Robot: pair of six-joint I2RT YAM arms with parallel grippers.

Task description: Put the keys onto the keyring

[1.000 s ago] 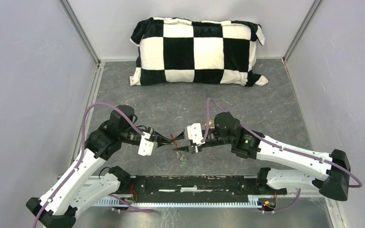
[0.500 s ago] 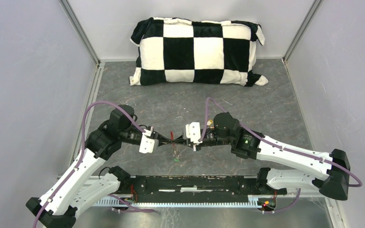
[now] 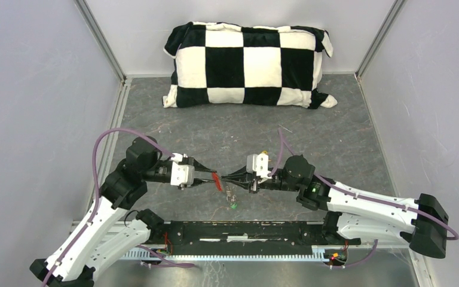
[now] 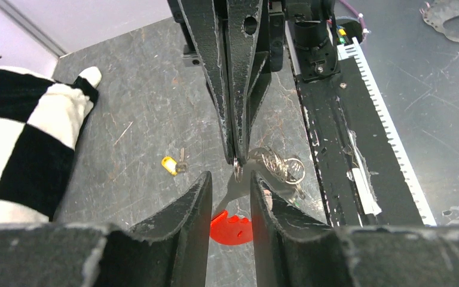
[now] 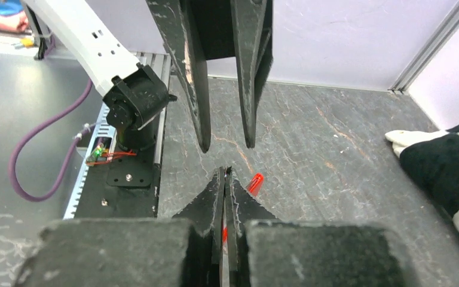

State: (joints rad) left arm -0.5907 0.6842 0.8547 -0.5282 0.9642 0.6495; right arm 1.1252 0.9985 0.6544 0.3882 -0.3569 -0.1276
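Pincers of the right gripper (image 5: pixel 225 177) were clenched tight. In the left wrist view their tips pinched the silver wire of the keyring (image 4: pixel 275 165), whose loops and chain links hung just beside them on the side away from the pillow (image 3: pixel 245 66). The left gripper (image 4: pixel 230 179) faced it nose to nose, with its jaws parted and nothing between them. Through that gap showed the red tag (image 4: pixel 230 226), hanging lower than the ring and, seen from above, between the two grippers.

Farther still from the pillow, a green key (image 3: pixel 233 205) showed just past the chain. Whether it hung from the ring or lay on the table (image 4: pixel 149 107) could not be told. The yellow key (image 4: pixel 168 165) lay flat on the table on the pillow side of the grippers, near them but apart from the ring, and plainly not threaded.

The step in hand looked like steadying the ring in one gripper so that the other was free to fetch a key. The next move would probably call for the left gripper to swing toward the pillow and come down almost to the table. It would then need to close on the yellow key by its head, leaving the hole clear. The key was tiny and lay flat, so the approach would need to be square and low. Meanwhile the right gripper would have to hold the ring still without covering its split end.
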